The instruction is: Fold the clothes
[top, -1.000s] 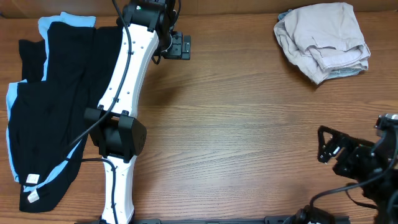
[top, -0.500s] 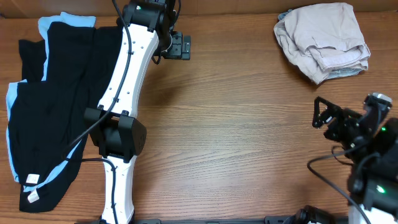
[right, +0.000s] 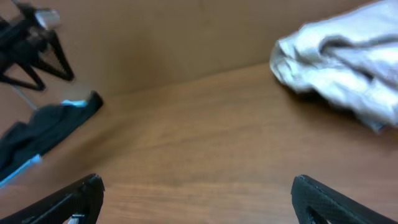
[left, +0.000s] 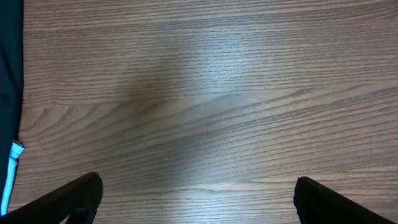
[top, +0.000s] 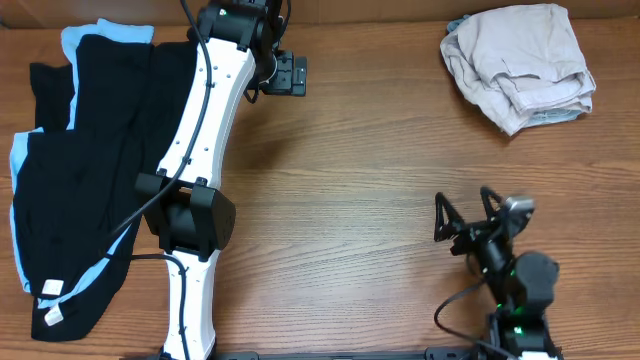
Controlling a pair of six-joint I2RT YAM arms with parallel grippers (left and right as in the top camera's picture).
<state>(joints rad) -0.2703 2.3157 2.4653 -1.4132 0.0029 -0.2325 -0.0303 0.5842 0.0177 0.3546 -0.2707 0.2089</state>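
The beige khaki shorts [top: 520, 62] lie crumpled at the table's far right corner, with a bit of pale blue denim [top: 553, 117] showing under their front edge. They also show blurred in the right wrist view [right: 348, 68]. The black garments with light-blue trim [top: 85, 170] lie spread at the far left, and also show in the right wrist view [right: 43, 134] and the left wrist view [left: 7, 93]. My left gripper [top: 290, 75] is open and empty over bare wood at the back. My right gripper [top: 462, 215] is open and empty at the centre-right.
The white left arm [top: 195, 150] stretches from its base [top: 188, 225] diagonally to the back, along the right edge of the black garments. The right arm's base [top: 520, 300] sits at the front edge. A brown wall backs the table.
My right arm has swung left and down, from the right edge to the centre-right. The left arm and the clothes have not moved.
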